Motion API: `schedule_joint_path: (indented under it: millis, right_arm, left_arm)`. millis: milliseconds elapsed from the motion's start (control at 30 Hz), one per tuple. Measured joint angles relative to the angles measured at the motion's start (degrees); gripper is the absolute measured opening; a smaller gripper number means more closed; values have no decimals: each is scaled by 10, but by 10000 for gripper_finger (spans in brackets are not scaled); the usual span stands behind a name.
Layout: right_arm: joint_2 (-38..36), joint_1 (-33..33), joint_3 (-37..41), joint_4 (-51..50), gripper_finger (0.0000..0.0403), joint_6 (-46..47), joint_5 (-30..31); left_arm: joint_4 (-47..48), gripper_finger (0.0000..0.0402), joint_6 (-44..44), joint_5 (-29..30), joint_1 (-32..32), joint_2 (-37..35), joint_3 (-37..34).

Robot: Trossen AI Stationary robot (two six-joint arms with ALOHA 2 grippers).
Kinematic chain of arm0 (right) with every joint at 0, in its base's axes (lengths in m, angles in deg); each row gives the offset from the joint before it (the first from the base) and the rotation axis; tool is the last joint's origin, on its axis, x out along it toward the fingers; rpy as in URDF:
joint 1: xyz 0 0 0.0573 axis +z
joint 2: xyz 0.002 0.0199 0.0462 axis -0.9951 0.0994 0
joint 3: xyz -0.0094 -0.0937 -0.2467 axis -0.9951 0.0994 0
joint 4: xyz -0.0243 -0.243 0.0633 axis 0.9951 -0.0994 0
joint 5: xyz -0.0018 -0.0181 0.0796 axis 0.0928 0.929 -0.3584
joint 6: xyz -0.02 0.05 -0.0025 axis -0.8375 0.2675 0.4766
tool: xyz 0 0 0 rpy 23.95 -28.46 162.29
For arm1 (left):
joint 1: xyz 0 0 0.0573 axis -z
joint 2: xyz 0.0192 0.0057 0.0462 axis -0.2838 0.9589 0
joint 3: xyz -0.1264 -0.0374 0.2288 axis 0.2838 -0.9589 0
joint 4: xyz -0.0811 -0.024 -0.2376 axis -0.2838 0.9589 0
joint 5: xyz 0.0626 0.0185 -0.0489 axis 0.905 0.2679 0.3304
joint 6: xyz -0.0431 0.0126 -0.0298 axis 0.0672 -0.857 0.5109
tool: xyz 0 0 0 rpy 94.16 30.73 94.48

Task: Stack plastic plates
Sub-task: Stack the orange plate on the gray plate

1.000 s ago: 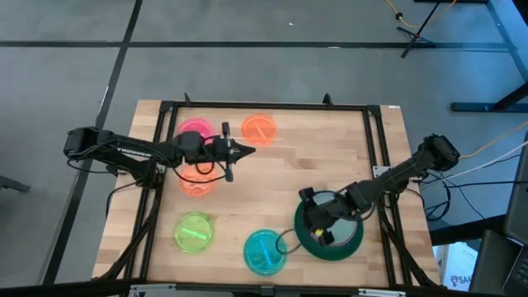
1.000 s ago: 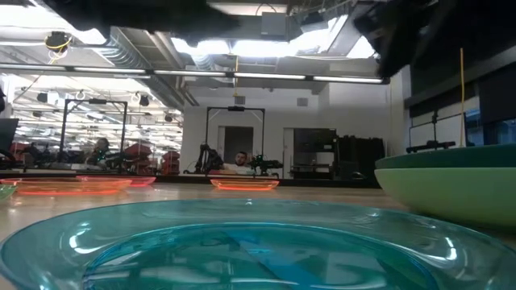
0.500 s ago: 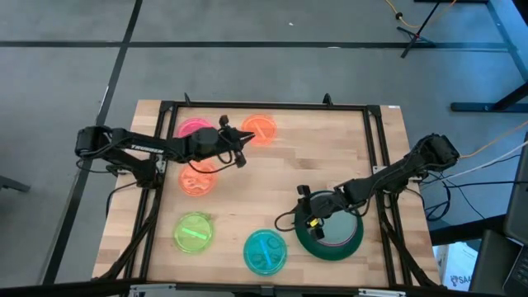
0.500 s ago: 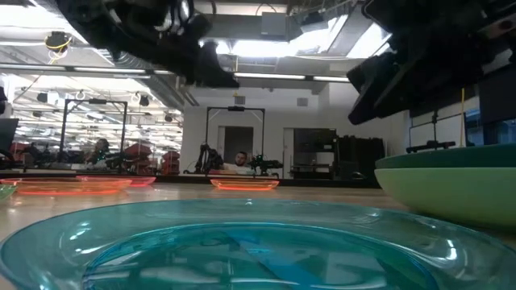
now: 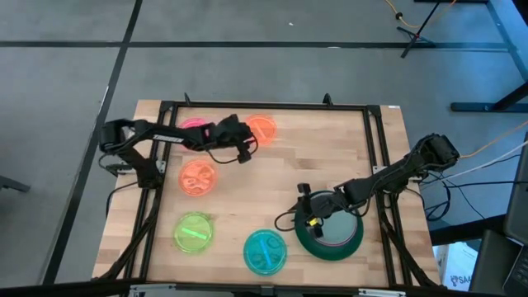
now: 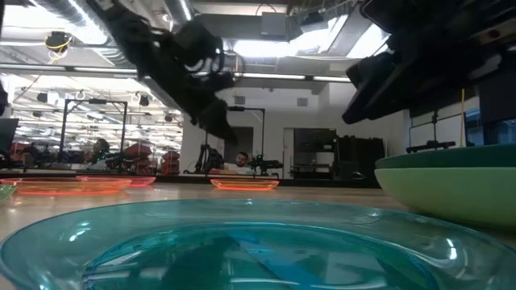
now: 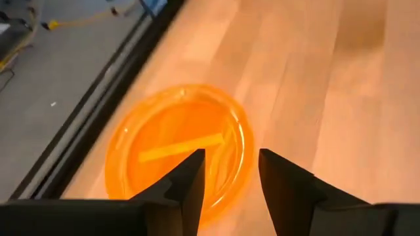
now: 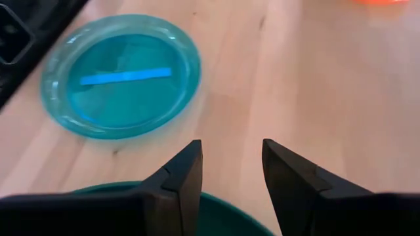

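Left gripper [image 7: 230,174], fingers apart, hangs over the orange plate [image 5: 260,129] near the surface's far edge: straddle its near rim squarely before closing; right gripper [image 8: 230,167], apart, waits over the dark green plate [image 5: 330,235].

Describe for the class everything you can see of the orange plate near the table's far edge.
The orange plate is small, round and translucent, apparently plastic, with a raised rim and a straight bar-shaped mark across its middle. It lies flat on the wooden table close to the black frame rail, apart from the other plates. The left gripper hovers over its near edge with its fingers open; nothing visibly touches it.
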Motion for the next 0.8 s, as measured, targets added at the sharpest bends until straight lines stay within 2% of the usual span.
schedule_joint_path:
  millis: [267,433,567,800]
  right_arm:
    - [0,0,0,0,147,-13,60]
    - [0,0,0,1,147,-17,83]
    - [0,0,0,0,147,-17,85]
    - [0,0,0,0,147,-17,85]
  left_arm:
    - [48,137,-84,-2,-1,95,47]
    - [44,137,-141,27,-3,130,61]
    - [39,137,-143,10,-8,139,62]
    - [40,136,-110,19,-19,147,62]
